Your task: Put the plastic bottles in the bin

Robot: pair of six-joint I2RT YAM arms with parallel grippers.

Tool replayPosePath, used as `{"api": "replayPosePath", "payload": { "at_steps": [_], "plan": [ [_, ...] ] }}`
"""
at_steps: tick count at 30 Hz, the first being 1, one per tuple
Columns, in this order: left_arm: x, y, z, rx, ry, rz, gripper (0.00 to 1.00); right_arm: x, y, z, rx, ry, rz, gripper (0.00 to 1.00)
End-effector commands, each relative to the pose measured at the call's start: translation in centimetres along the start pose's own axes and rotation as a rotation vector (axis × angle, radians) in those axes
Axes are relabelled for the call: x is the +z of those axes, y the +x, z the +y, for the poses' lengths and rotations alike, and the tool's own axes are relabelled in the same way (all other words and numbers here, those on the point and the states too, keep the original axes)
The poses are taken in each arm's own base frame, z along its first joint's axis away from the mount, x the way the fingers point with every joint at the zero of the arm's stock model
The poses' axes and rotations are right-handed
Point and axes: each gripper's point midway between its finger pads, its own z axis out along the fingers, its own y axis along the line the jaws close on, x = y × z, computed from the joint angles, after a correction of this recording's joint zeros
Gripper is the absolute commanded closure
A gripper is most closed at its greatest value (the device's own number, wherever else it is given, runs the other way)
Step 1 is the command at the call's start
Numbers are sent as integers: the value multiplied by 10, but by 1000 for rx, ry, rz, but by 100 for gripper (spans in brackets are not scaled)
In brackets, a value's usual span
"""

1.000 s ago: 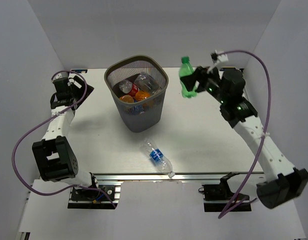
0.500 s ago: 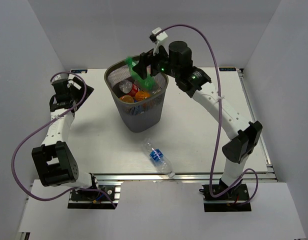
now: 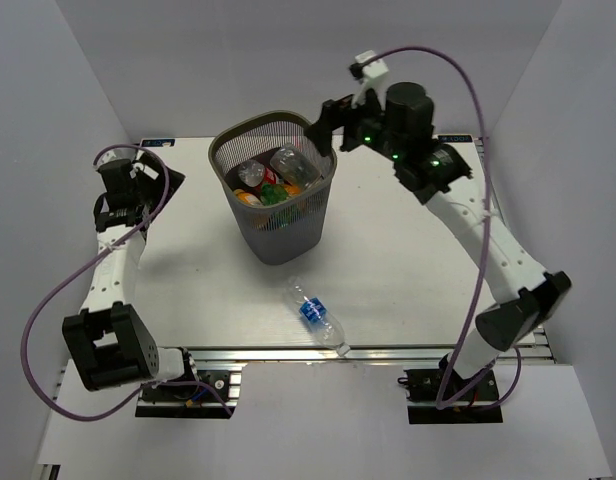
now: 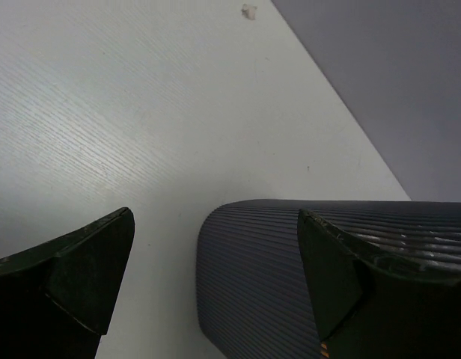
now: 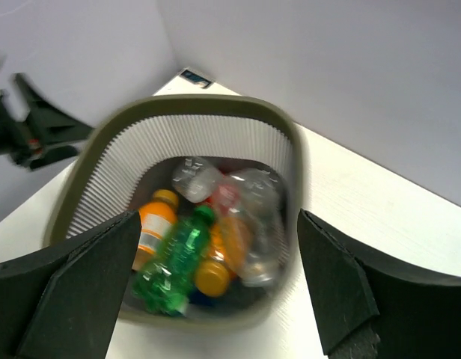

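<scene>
One bottle [image 3: 315, 315] is seen lying on the table [image 3: 408, 260] near its front edge; it could be rolled off if clipped by a low, hasty reach. It is well apart from both grippers. The right gripper [image 3: 324, 118] is held wide open and empty over the bin [image 3: 283, 235], with the green bottle [image 5: 174, 265] inside below it. The left gripper [image 4: 214, 224] is also spread open, empty

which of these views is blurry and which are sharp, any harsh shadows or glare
Right wrist view: blurred, the dark grey wire-mesh bin shows a smeared rim and the green plastic bottle inside it is soft-edged. Top external view: sharp and evenly lit, the clear blue-labelled bottle on the white table reads crisply, no glare. Left wrist view: table grain sharp, only a soft shadow.
</scene>
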Motion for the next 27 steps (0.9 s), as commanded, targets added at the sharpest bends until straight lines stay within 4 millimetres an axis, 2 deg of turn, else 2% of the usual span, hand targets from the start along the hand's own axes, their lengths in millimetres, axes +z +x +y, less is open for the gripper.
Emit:
{"api": "replayPosePath", "payload": {
  "at_steps": [1,2,3,4,5,6,7,8,9,10,11,13,16,17,18,19,21,22,23,27],
  "plan": [
    [-36,-18,-20,-17,64,-91,2,-37,-24,-22,32,40,-87,11],
    [-39,-19,-21,-20,67,-101,2,-54,-31,-25,22,51,-114,11],
    [-42,-21,-21,-24,66,-112,2,-54,-4,-31,15,64,-61,11],
    [-45,-23,-21,-25,63,-127,2,-59,4,-32,7,67,-47,11],
    [-50,-25,-21,-26,65,-138,2,-74,6,-28,-3,64,-51,11],
    [-51,-26,-21,-30,63,-144,2,-75,39,-30,10,67,17,11],
    [-53,-25,-23,-27,69,-142,2,-81,52,-29,16,68,37,11],
    [-55,-25,-24,-24,76,-144,2,-96,56,-24,13,58,30,11],
    [-55,-26,-24,-23,77,-145,2,-101,72,-22,23,53,62,11],
    [-56,-25,-25,-22,83,-144,2,-104,106,-21,65,49,129,11],
    [-56,-25,-26,-20,87,-142,2,-113,113,-16,79,38,139,11],
    [-57,-25,-27,3,97,-147,2,-120,154,-8,110,23,243,11],
    [-55,-27,-28,34,110,-155,2,-118,194,12,137,-14,343,11],
    [-56,-27,-31,44,128,-158,2,-116,222,28,137,-59,416,11],
    [-55,-24,-34,59,149,-141,2,-114,234,35,131,-75,447,11],
    [-54,-22,-35,68,157,-132,2,-113,261,52,122,-113,514,11],
    [-51,-18,-37,91,176,-115,2,-111,284,69,118,-162,577,11],
    [-48,-14,-35,98,175,-103,2,-109,302,80,111,-182,630,11],
    [-46,-13,-35,106,181,-96,2,-110,315,83,116,-181,658,11],
    [-38,-1,-35,137,205,-42,2,-107,349,111,60,-270,700,11]
  ]
}}
